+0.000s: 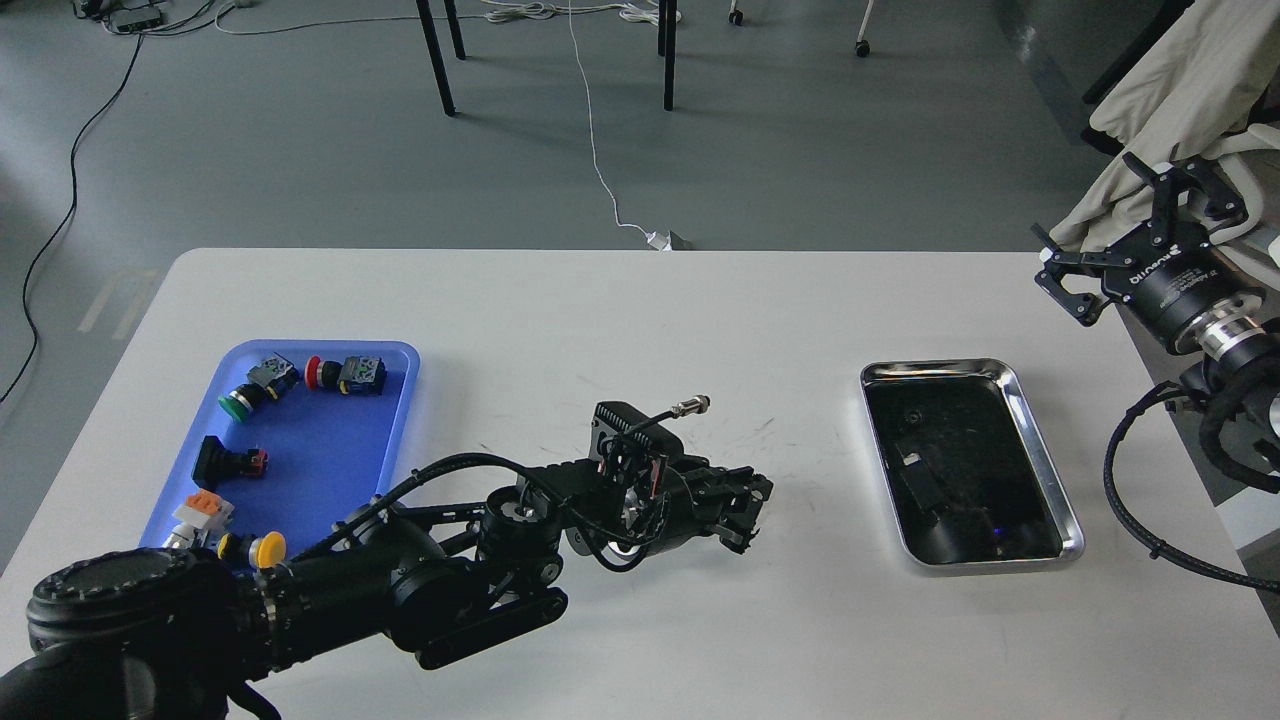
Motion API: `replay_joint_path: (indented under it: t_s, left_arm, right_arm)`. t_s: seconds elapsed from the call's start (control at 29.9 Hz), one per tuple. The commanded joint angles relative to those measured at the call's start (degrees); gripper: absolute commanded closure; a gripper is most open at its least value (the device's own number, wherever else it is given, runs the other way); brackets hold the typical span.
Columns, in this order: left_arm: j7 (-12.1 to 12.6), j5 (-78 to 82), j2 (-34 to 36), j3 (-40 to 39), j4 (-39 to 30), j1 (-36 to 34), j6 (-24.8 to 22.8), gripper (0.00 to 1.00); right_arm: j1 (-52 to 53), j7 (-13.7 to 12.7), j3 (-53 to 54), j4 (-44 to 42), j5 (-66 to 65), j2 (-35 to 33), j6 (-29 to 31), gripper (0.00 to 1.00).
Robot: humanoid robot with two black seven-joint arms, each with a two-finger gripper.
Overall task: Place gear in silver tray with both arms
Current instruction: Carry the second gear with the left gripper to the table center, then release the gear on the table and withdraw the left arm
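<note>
The silver tray [1021, 402] lies on the right part of the white table [620, 320], its dark base mirroring things above it. My left gripper [748, 512] hovers low over the table's middle, pointing right, about a hand's width left of the tray. Its dark fingers are drawn close together, and I cannot tell whether they hold anything. No gear can be made out. My right gripper [1112, 238] is raised beyond the table's right edge, above and right of the tray, its fingers spread open and empty.
A blue plastic tray [392, 402] at the left holds several push-button switches, among them a green one [236, 404], a red one [315, 372] and a yellow one [266, 547]. A beige cloth [1170, 100] hangs behind my right gripper.
</note>
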Motion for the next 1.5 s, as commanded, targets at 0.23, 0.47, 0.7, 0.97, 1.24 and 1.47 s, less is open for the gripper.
replay_joint_path:
  t_s: [0.23,0.47,0.7,0.97,1.24,1.47]
  left_arm:
    - [0.59,-0.15,0.01,-0.14,-0.79,0.49,0.11,0.89]
    - [0.67,-0.06,0.01,-0.14,-1.85,0.84,1.86,0.72]
    - [0.59,-0.41,0.01,-0.14,-2.81,0.84,3.79,0.35]
    - [0.06,-2.25,0.01,-1.1,-2.99,0.75,7.84,0.03]
    - [-0.03,-12.62,0.01,-13.57,-2.99,0.31,8.89,0.03]
    - [-0.2,-29.3,11.41,-25.61,-4.22,0.4,8.63,0.02]
  right_arm:
    - [0.0,0.0,0.16,0.07,0.03,-0.22,0.0,0.04]
    - [0.0,0.26,0.25,0.25,0.03,-0.22,0.0,0.04]
    - [0.0,0.43,0.16,0.34,-0.06,0.13,0.0,0.04]
    - [0.79,0.43,-0.1,1.48,-0.5,0.39,0.0,0.04]
    - [5.88,-0.27,-0.54,3.41,-9.1,1.1,0.0,0.04]
    - [10.45,-3.25,-1.42,10.87,-27.37,3.38,-4.26,0.04]
